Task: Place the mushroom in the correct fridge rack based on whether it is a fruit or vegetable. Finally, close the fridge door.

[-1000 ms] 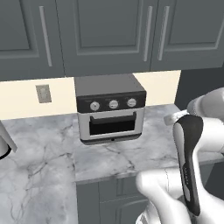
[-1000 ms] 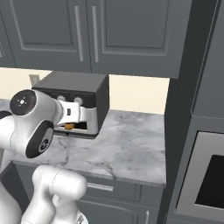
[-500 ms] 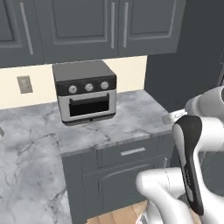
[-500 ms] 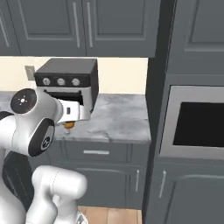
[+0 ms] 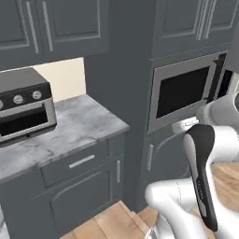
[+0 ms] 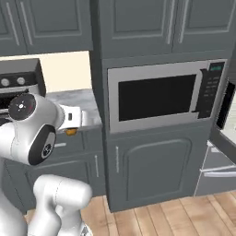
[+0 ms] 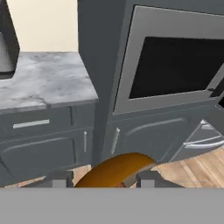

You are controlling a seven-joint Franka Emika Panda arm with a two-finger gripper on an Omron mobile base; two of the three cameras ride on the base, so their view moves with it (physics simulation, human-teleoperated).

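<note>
While you carry it | gripper (image 7: 105,180) fingers well apart, holding mushroom (image 7: 114,169), 6 o'clock | soft, light; hold cap gently

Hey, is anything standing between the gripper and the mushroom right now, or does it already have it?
Nothing stands between them. In the hand view the gripper holds the brown mushroom, which sits right between its fingertips. Ahead of it are the built-in microwave and the grey cabinets.
</note>
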